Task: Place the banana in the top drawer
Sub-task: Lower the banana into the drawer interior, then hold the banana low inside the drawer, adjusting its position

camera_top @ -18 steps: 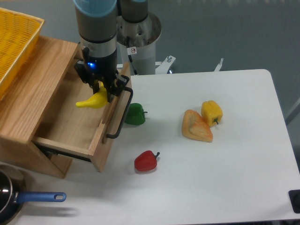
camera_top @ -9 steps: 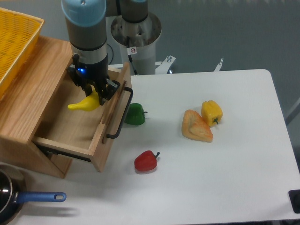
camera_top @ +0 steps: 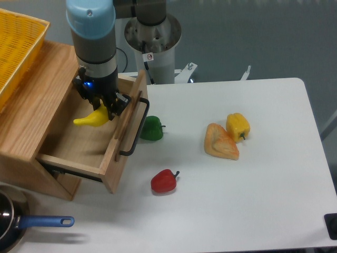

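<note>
UR5e arm over the cabinet: your gripper [camera_top: 103,108] hangs inside the open top drawer [camera_top: 113,153], jaws closed on the banana [camera_top: 93,118], which sticks out to the tool's left, over the drawer floor. Whether the fruit's tip touches the wood can't be told from this angle, prob. just above it. Step in hand, by my read: the placing itself. Next move calls for you to lower a touch, open the jaws, then lift straight up, w/ the drawer's front panel and black handle [camera_top: 134,129] just right of the tool.
</note>
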### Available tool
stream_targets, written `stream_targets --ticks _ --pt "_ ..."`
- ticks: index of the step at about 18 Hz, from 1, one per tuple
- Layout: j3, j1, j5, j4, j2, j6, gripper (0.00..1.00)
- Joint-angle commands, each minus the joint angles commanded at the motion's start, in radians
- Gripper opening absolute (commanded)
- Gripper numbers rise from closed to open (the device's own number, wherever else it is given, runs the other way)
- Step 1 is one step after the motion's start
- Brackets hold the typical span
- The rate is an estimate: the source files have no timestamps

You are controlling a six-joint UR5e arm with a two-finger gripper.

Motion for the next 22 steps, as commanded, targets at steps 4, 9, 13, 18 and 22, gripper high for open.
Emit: stream_targets --ticks 4,9,13,18,22 --pt "-0.002 -0.006 0.002 0.011 -0.008 -0.014 0.41" --pt "0.0 -0.009 0.002 0.035 -0.015 -0.035 0.41" --pt "0.0 -0.02 0.003 0.037 -0.023 -0.037 0.41" --pt "-0.005 -0.021 0.003 0.037 -0.023 -0.043 0.41" --pt "-0.005 -0.026 0.003 0.037 -0.023 -0.043 0.41"
